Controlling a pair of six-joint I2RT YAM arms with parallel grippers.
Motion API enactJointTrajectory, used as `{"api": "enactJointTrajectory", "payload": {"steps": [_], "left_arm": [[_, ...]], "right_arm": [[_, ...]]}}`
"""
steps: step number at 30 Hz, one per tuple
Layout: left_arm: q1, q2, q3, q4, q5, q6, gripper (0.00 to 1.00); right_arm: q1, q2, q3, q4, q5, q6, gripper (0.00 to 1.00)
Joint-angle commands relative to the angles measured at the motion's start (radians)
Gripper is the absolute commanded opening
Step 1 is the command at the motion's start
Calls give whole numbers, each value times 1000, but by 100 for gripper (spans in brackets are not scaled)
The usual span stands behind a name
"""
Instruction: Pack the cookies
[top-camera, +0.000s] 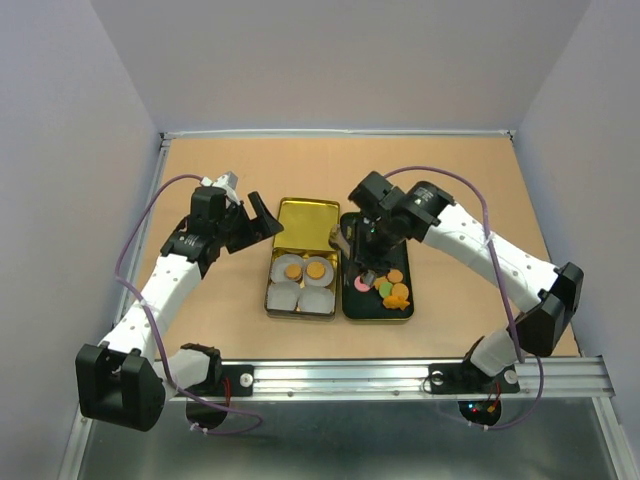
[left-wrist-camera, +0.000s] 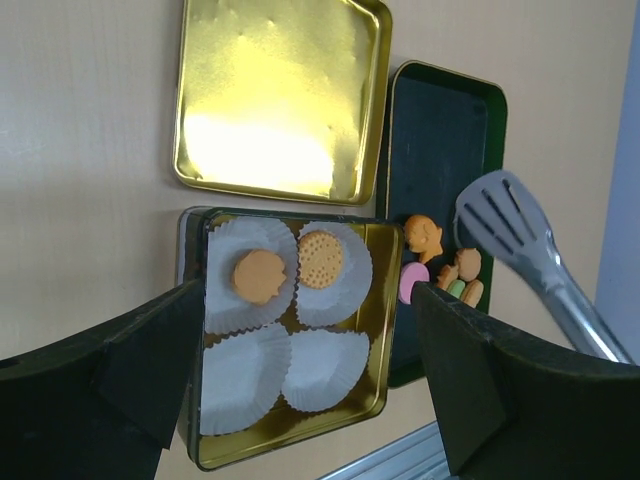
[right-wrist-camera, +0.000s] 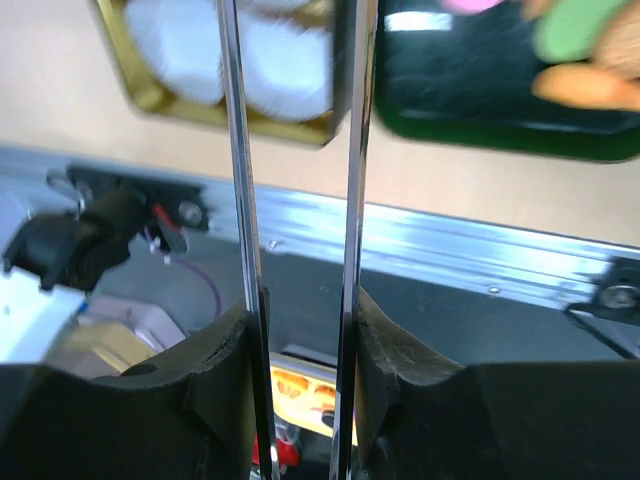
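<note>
The right gripper (right-wrist-camera: 300, 330) pinched a pair of metal tongs (right-wrist-camera: 240, 180), pressing their two arms partway together. The slotted head of the tongs hung over the black tray (left-wrist-camera: 445, 140), which lay just right of the gold tin (left-wrist-camera: 300, 432). The left gripper (top-camera: 262, 222) stood spread wide and empty, hovering off the tin's far-left corner. The tin's lid (left-wrist-camera: 270, 90) lay hollow side up just beyond the tin's far edge. Four white paper cups (left-wrist-camera: 240, 375) filled the tin. Two of the cookies (left-wrist-camera: 259, 276), round and orange-brown, sat one each in the far pair. The other cookies (top-camera: 388, 287), pink, green and orange, one fish-shaped, lay clustered on the tray, right of the tin.
</note>
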Motion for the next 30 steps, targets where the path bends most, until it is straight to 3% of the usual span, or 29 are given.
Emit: {"api": "enactJointTrajectory", "payload": {"steps": [1,8,19,30], "left_arm": [[-5,-39,-38,72,-26,28,95],[-5,-63,-52,80,-50,32,95],[-6,-112,-42,54,-69,-3,95],[-12,-148,-43,39,-93,-18,95]], "right_arm": [[169,-28,4,111,-26,74,30],[309,-46,-114,169,21,101,30],[362,-149,-285,212,64,132,30],[448,-138,-306,247,84,143,30]]}}
